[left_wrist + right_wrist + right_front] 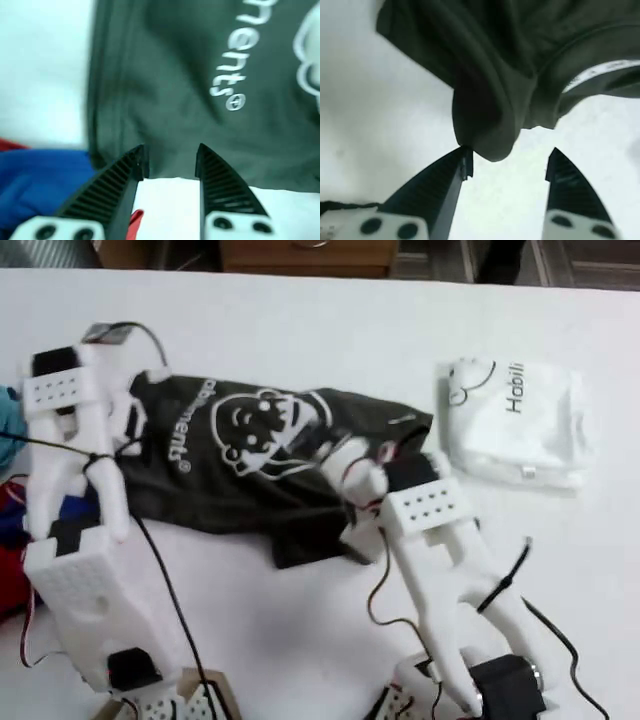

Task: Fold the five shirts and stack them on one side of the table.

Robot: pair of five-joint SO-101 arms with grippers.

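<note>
1 shirt (495, 95) nr right pincer (509, 152)

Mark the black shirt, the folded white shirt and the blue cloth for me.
black shirt (240, 445), high view, its printed front
folded white shirt (515, 430), high view, its top face
blue cloth (40, 180), left wrist view, its middle

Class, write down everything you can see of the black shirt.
The black shirt is soft dark fabric with a white cartoon face and lettering printed on it. It lies rumpled, print up, on the white table. The open left gripper sits at one edge, the open right gripper at a bunched corner.
</note>
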